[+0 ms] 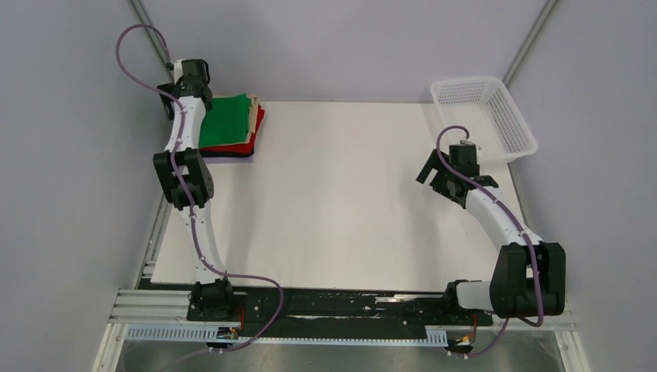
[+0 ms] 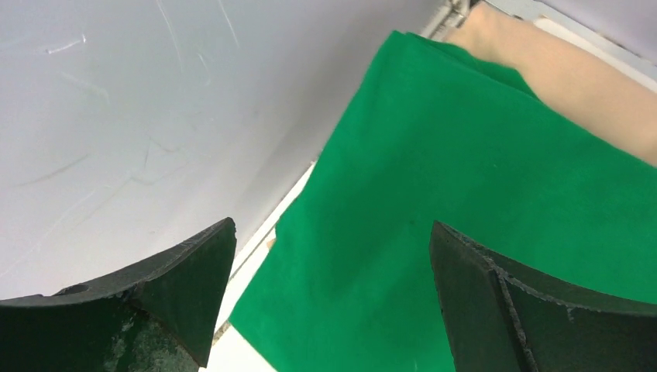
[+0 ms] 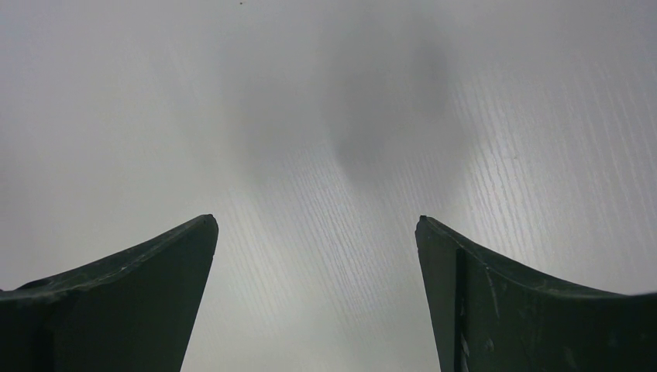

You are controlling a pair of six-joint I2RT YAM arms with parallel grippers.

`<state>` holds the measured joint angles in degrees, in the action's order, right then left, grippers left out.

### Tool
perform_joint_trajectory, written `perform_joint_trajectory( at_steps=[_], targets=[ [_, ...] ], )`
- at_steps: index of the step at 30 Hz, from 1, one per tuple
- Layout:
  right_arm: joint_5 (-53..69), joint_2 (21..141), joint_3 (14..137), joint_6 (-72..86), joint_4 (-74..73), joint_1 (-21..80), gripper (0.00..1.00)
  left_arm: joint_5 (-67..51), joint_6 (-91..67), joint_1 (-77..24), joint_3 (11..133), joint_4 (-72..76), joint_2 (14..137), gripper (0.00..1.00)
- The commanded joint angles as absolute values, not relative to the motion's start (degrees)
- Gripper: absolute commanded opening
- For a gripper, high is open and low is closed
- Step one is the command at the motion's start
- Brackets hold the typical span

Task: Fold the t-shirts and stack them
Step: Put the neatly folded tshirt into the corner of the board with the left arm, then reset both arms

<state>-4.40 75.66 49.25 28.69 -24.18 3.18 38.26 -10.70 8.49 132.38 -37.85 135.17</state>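
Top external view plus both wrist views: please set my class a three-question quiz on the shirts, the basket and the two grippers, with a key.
1. True or false: the bright green folded cloth t-shirt lies over a beige folded cloth t-shirt.
2. Where does the white plastic mesh basket sit? A) at the far right corner of the white table; B) on the shirts; C) between the arm bases.
3. Fill in: the left gripper, above the green shirt, and the right gripper, above bare table, are both ___.

Key: 1 true; 2 A; 3 open.
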Motion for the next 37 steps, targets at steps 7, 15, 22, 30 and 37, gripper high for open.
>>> perform_joint_trajectory(
  at_steps=[7,15,22,30,37],
  targets=[
    [-2.36,70.21,50.4,28.63,-23.35,2.86,1.0,24.82,-14.02,-0.49,116.78,-35.44,110.35,1.0],
    [-1.5,63.72,45.79,28.44,-22.22,2.81,1.0,6.05,-22.88,-16.3,79.37,-22.07,83.24,1.0],
    [-0.92,58.12,39.88,29.43,-21.14,2.81,1.0,3.19,-28.98,-22.72,50.8,-15.45,64.56,1.0],
    [-1.98,52.95,32.92,31.88,-19.38,2.84,1.0,8.47,-33.66,-22.91,38.95,-17.49,50.85,1.0],
    [-2.51,47.46,31.53,32.3,-19.38,2.86,1.0,12.28,-33.65,-22.85,38.68,-19.12,47.72,1.0]
  ],
)
